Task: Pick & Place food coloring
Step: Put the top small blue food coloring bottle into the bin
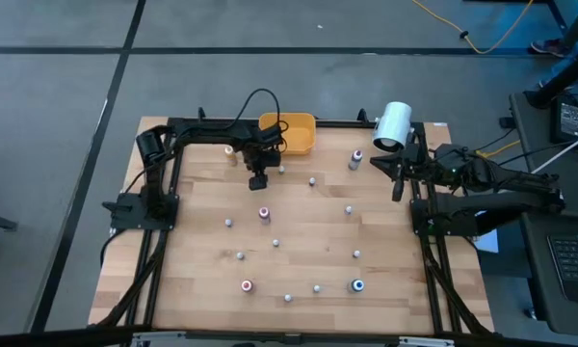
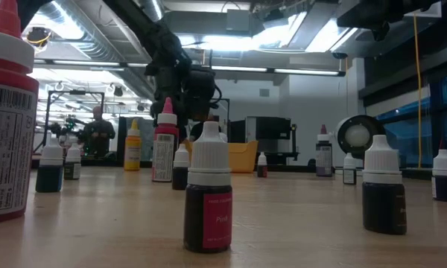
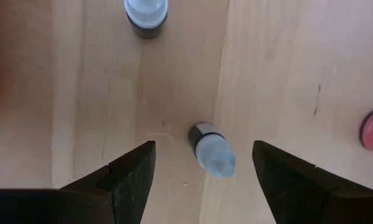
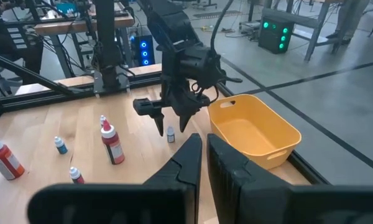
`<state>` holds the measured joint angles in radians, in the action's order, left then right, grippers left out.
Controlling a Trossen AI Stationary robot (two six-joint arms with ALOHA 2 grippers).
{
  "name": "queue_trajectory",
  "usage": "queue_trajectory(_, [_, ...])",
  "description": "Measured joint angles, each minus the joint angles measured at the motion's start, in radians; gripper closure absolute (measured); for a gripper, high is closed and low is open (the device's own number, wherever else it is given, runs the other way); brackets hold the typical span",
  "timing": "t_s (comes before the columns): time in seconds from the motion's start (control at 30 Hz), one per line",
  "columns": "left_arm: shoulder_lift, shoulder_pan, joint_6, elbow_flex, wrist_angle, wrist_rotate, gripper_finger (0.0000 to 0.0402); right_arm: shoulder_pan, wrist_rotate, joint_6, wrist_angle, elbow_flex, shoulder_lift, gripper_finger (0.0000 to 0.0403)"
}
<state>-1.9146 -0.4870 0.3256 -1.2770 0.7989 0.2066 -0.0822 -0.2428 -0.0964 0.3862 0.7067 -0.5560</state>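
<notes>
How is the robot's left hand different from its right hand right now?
The left hand is open, fingers spread on either side of a tiny food coloring bottle; the right hand is shut, its fingers pressed together with nothing between them. The left hand hangs over the table near the orange bowl; the right hand waits at the table's right edge. Both are dark, two-fingered hands.

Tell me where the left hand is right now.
In the high view, the left hand hangs open at the table's far side, just in front of the orange bowl, over a small white-capped bottle.
</notes>
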Motion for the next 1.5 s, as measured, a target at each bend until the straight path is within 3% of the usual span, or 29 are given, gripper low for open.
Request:
queue_trajectory(0.2, [-0.011,0.000,-0.006,-0.001,-0.006,-0.007,0.0173,0.000,0.000,0.003,0.001,0.000,0.000,0.0373])
queue_trajectory(0.73, [0.007,0.000,-0.073,-0.010,0.025,0.000,0.0329,0.000,0.000,0.003,0.002,0.000,0.000,0.0373])
queue_trajectory(1.17, [0.250,0.003,-0.086,-0.170,0.212,-0.003,0.0330,0.001,0.000,0.000,0.001,0.000,0.000,0.0373])
queue_trajectory(1.5, [0.375,-0.064,-0.132,-0.358,0.222,-0.007,0.0329,0.000,0.000,-0.001,0.000,0.000,0.000,0.0373])
